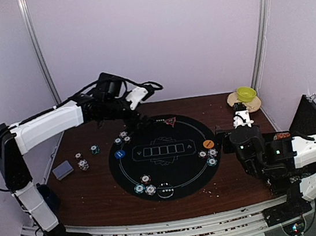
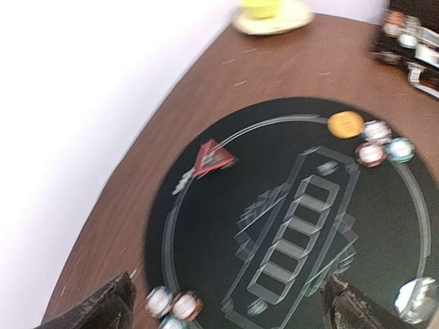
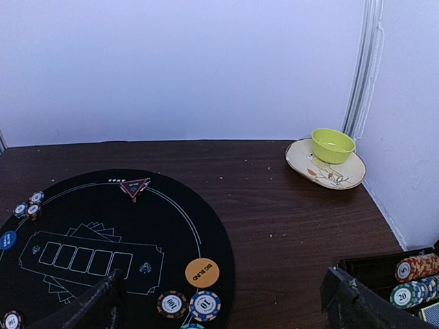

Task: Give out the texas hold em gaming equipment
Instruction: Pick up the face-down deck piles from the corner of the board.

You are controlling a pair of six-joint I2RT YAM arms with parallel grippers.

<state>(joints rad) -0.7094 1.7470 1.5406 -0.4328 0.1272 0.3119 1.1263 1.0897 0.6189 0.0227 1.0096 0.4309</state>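
Hovering at the 11 o'clock rim of the black mat (image 1: 183, 173), the left fingers (image 2: 103, 310) gape wide, empty; the right fingers (image 3: 96, 310) likewise. Poker chips (image 1: 124, 137) sit at 10, 3 and 6 o'clock, red triangle marker (image 1: 170, 121) at 12. A low sweep might scatter nearby chips.

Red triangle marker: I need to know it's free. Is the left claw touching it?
Apart. Left wrist view: bare mat separates the red triangle marker from the open left claw.

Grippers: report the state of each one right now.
Left gripper: open, jaws wide apart, holding nothing.
Right gripper: open, holding nothing.
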